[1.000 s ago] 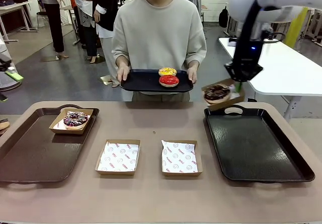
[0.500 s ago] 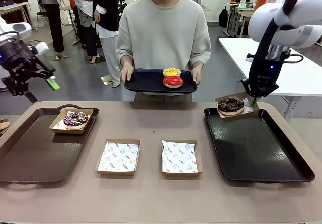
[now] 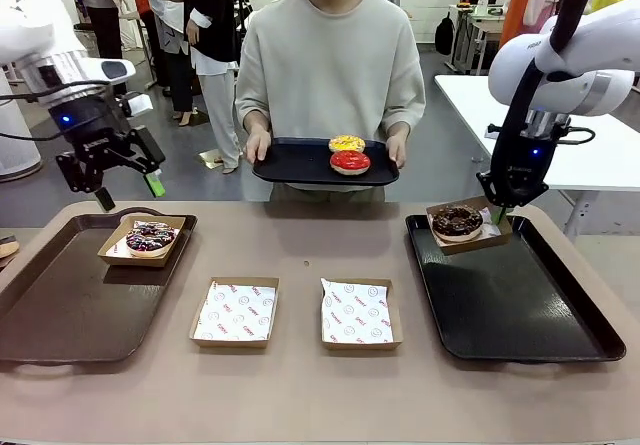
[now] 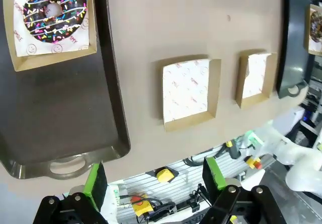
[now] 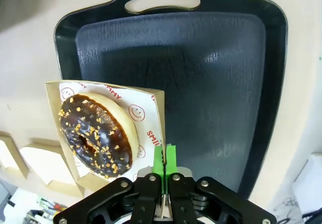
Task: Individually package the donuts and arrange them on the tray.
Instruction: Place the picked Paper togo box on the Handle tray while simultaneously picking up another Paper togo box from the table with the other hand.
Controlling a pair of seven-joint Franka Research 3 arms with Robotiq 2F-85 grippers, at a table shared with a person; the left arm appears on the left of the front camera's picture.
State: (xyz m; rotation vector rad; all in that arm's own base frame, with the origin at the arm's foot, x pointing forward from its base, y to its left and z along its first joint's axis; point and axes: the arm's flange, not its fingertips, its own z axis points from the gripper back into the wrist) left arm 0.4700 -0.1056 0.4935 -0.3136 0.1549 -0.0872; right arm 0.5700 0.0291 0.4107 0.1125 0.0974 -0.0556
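At the black tray (image 3: 520,305), right jaws tight on the box (image 3: 470,246) with chocolate donut (image 3: 457,221); left jaws wide apart, empty

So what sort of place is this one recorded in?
Probably a robotics lab hall staged as a donut counter: the right gripper pinches a paper box at a black tray's edge, a white worktable stands behind, and other people stand on a bare grey floor.

Glossy red-glazed donut (image 3: 350,162), matt cardboard box (image 5: 158,114) lined with printed paper (image 5: 140,112), smooth semi-gloss plastic tray (image 5: 216,83)
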